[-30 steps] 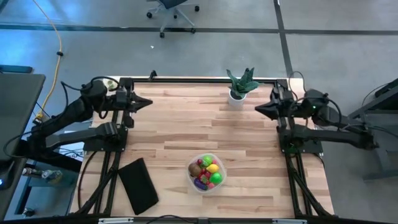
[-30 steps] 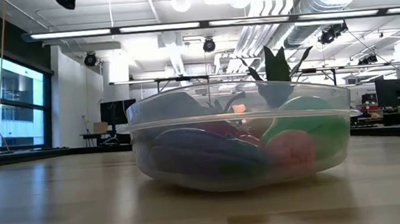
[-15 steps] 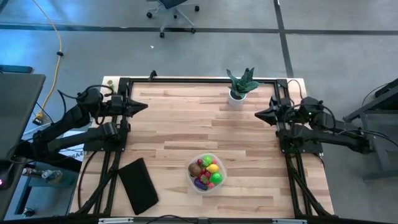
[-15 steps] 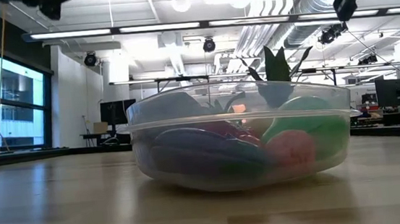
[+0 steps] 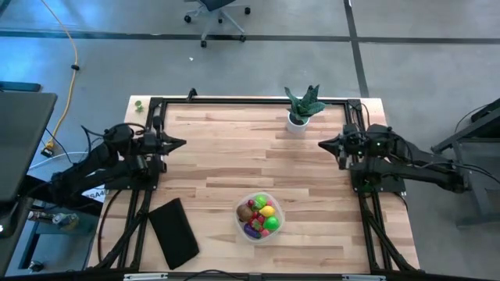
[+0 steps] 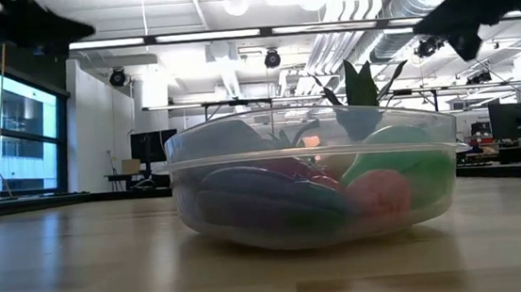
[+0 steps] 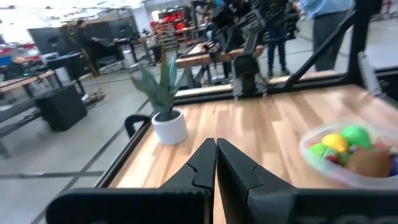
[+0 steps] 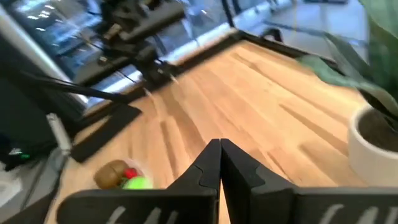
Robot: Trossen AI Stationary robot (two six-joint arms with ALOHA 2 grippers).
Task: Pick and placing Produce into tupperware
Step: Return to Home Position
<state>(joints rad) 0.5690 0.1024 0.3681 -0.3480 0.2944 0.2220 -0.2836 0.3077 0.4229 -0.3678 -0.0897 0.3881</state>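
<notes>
Two arms sat pulled back at opposite edges of the table (image 5: 234, 160), each with its tool closed on nothing. The left tool (image 5: 183, 143) hung over the left edge and pointed inward; in its wrist view the left tool (image 7: 216, 142) had its two dark fingers (image 7: 196, 168) pressed flat together. The right tool (image 5: 320, 144) hung over the right edge and faced the left one across the boards, well apart from it; in its own wrist view the right tool (image 8: 220, 144) showed the same shut pair of fingers (image 8: 239, 171).

All the toy produce (image 5: 261, 215) but a small green piece at the back left corner of the table lay piled inside the clear round container (image 5: 238, 222), which stood near the front edge of the table, a little right of the middle and well apart from both tools. A yellow piece (image 5: 268, 211) lay near the centre of the heap, a bright green piece (image 5: 272, 223) just beside it, a brown piece (image 5: 245, 211) on the left side and a purple piece (image 5: 251, 230) toward the front. From table height the container (image 6: 243, 157) looked crowded, its coloured pieces pressed against the clear wall.

A spiky green plant (image 5: 302, 104) in a white pot stood at the back edge of the table, nearer the right arm. A flat black rectangle (image 5: 173, 232) lay at the front left corner.
</notes>
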